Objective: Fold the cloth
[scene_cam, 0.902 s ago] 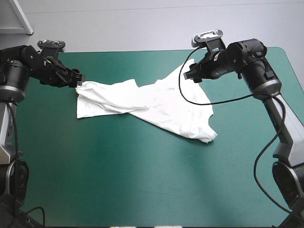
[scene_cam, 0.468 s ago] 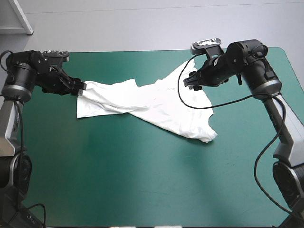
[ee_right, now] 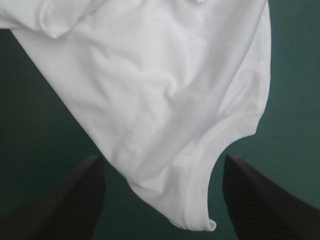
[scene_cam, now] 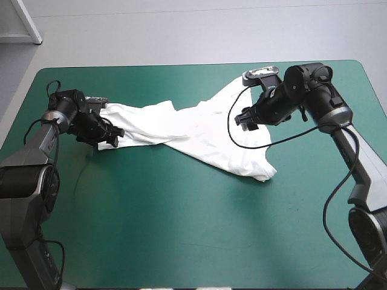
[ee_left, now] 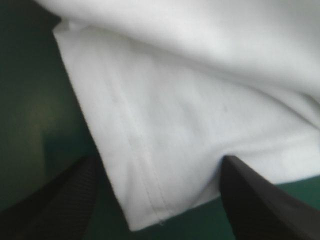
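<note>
On the teal-green table (scene_cam: 181, 229), left pincer (ee_left: 160, 159) and right pincer (ee_right: 163, 157) gape empty over the T-shirt (scene_cam: 199, 130).

the table's teal-green cover (scene_cam: 181, 211) bears the white t-shirt (scene_cam: 199, 130), spread loosely across its far half.

Soft, even light falls from overhead across the high view, bright enough that the white short-sleeved T-shirt (scene_cam: 199, 130) shows only faint grey creases. The teal-green table cover (scene_cam: 181, 229) looks slightly paler toward its near middle (a sheen, not hard glare), and shadows along the T-shirt's edges are thin and weak. In the left wrist view the cover lies dark except for one dim green glow, and the upper cloth bleaches to plain white. In the right wrist view the folds shade grey against a deep, dim cover.
</note>
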